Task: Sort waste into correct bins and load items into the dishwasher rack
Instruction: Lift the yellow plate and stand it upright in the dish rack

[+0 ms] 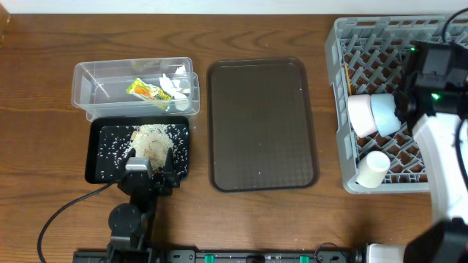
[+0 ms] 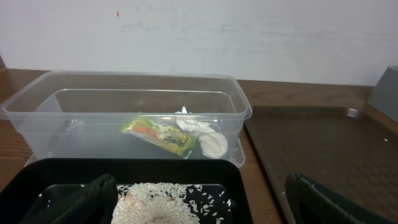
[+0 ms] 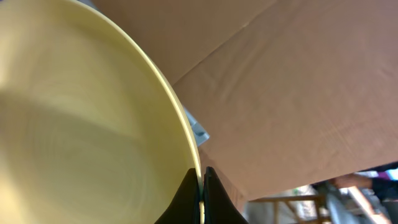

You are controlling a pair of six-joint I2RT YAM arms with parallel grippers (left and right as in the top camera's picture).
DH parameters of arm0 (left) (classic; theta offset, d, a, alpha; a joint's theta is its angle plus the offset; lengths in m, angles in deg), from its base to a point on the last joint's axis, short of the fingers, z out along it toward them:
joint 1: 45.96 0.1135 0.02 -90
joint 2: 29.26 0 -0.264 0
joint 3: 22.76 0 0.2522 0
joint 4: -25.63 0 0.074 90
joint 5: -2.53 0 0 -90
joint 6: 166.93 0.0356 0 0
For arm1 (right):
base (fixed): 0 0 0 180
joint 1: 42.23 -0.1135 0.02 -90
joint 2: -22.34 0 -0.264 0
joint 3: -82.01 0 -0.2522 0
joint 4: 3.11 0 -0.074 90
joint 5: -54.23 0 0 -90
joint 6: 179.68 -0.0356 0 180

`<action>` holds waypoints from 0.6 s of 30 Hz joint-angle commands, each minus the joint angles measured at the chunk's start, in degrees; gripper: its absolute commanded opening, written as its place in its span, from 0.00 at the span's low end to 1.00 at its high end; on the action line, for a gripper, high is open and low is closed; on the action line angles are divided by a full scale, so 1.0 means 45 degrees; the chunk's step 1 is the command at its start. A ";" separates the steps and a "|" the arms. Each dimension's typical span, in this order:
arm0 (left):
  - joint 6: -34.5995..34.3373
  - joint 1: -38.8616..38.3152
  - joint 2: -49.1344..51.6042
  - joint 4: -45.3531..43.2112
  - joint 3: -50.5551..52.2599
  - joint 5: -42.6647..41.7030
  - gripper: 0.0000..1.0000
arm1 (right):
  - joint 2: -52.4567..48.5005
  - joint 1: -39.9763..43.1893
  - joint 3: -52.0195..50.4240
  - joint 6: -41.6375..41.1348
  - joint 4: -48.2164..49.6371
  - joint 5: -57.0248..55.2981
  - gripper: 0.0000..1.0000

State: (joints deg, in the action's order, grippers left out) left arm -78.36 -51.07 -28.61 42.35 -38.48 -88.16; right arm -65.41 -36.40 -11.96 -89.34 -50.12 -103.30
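Observation:
The clear tub (image 1: 95, 80) holds the snack wrapper (image 1: 146, 90) and white paper scraps (image 1: 175, 84); both also show in the left wrist view (image 2: 160, 134) (image 2: 208, 140). The black tray (image 1: 102, 164) holds the rice heap (image 1: 152, 139). My left gripper (image 2: 199, 208) is open and empty, well above the tray's near end. The grey rack (image 1: 344, 44) holds a white bowl (image 1: 360, 115), a light blue bowl (image 1: 385, 113), a white cup (image 1: 373, 168) and a chopstick (image 1: 346, 79). My right gripper (image 3: 202, 186) is shut on the rim of the yellow plate (image 3: 81, 124), over the rack.
The dark brown serving tray (image 1: 262, 124) lies between the bins and the rack; a few rice grains dot it. My right arm (image 1: 446, 146) covers the rack's right side. Behind the plate, the right wrist view shows brown cardboard (image 3: 298, 93).

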 commanded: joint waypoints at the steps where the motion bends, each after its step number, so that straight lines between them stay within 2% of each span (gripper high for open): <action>1: 0.0078 -0.0015 -0.0078 0.0223 0.0384 0.0063 0.89 | -0.0811 0.0029 0.0053 0.0583 0.0126 -0.0170 0.01; 9: 0.0078 -0.0015 -0.0078 0.0223 0.0384 0.0063 0.89 | -0.1734 -0.1375 0.0058 0.2050 0.0748 0.0408 0.01; 12: 0.0078 -0.0015 -0.0078 0.0223 0.0384 0.0063 0.89 | -0.1744 -0.2195 0.0058 0.3050 0.1268 0.0452 0.05; 13: 0.0078 -0.0015 -0.0078 0.0223 0.0384 0.0063 0.89 | -0.1744 -0.2501 0.0058 0.3453 0.1443 0.0447 0.10; 16: 0.0078 -0.0015 -0.0078 0.0223 0.0384 0.0063 0.89 | -0.1744 -0.3269 0.0058 0.4255 0.1715 0.0442 0.42; 18: 0.0078 -0.0015 -0.0078 0.0223 0.0384 0.0063 0.89 | -0.1739 -0.3798 0.0058 0.4726 0.1817 0.0432 0.56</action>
State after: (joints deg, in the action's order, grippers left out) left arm -78.36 -51.07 -28.61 42.35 -38.48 -88.16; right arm -73.08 -50.63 -11.98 -73.91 -42.23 -100.63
